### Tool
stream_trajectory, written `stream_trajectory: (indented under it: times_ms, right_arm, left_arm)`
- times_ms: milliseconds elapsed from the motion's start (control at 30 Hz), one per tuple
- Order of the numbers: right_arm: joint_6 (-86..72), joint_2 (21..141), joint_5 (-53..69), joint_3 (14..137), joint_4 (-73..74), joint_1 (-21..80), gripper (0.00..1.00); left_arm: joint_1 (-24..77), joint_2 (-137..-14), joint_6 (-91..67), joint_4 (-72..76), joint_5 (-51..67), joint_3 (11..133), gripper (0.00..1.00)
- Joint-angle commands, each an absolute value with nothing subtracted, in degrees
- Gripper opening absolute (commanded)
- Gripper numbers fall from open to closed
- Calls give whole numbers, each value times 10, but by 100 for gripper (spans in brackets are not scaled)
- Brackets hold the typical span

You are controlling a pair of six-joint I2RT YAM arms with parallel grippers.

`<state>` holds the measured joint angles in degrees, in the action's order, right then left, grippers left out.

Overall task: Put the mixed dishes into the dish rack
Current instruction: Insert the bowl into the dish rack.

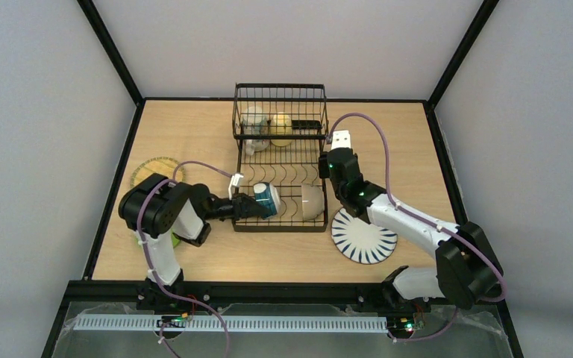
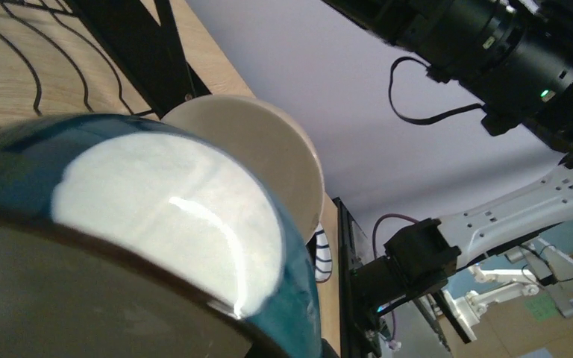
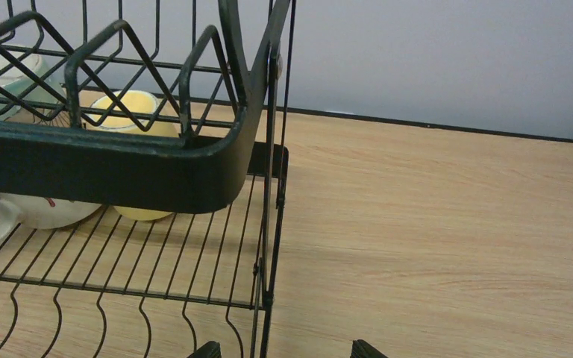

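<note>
Left tool [image 1: 252, 206] clamped on rim of blue-white bowl [image 1: 268, 199] at dish rack [image 1: 283, 229] near-left dividers beside white bowl [image 1: 312, 201], looks glazed, slick, breakable, so rim grip best, right tool [image 3: 286, 350] apart, empty.

A big blue bowl [image 2: 157, 224] with a shiny white patch on its outside fills the near part of the view. Just behind it, a white bowl [image 2: 268, 160] stands on its edge, close to the black wires of the dish rack [image 2: 130, 45] on the wooden table [image 2: 209, 60]. The right arm [image 2: 492, 52] is high up on the right side.
</note>
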<state>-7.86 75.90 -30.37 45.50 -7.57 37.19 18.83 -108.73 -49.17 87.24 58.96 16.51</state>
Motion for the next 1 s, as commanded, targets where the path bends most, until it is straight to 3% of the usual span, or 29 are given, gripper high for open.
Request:
stream_trajectory:
  times_ms: [0, 100, 300, 567, 967]
  right_arm:
    - [-108, 766, -300, 468, -64, 374, 100]
    - [-111, 769, -299, 467, -63, 374, 100]
    - [-119, 765, -296, 462, -57, 374, 100]
    - [-116, 748, -297, 465, -40, 374, 100]
    - [-104, 725, -294, 469, -24, 374, 100]
  left_arm:
    - [177, -1187, -491, 658, 490, 106, 27]
    - [177, -1181, -487, 643, 486, 103, 52]
    - [173, -1173, -489, 633, 476, 97, 73]
    - [165, -1119, -498, 609, 458, 80, 79]
    - [164, -947, -486, 441, 395, 80, 85]
